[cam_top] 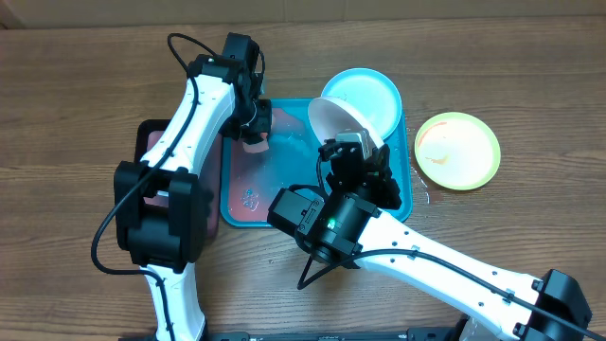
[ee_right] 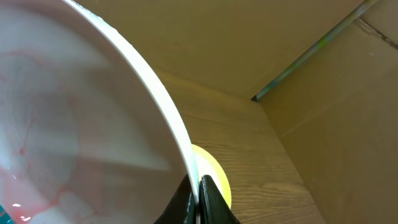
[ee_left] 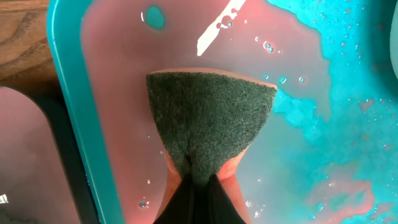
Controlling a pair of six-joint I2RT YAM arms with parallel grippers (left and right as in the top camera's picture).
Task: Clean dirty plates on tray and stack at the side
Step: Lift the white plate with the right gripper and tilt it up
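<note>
white plate, light stiff plastic and probably slick with water, stands tilted over the tray, its thin rim pinched in the closed right pincer just beneath it; the rim looks the only handy hold, and a wet one could slip or swivel. left pincer is clamped on a sponge fanning out ahead of it above the tray's pink, wet base. blue plate lies just beyond the right pincer, green plate off to its right on the table.
</note>
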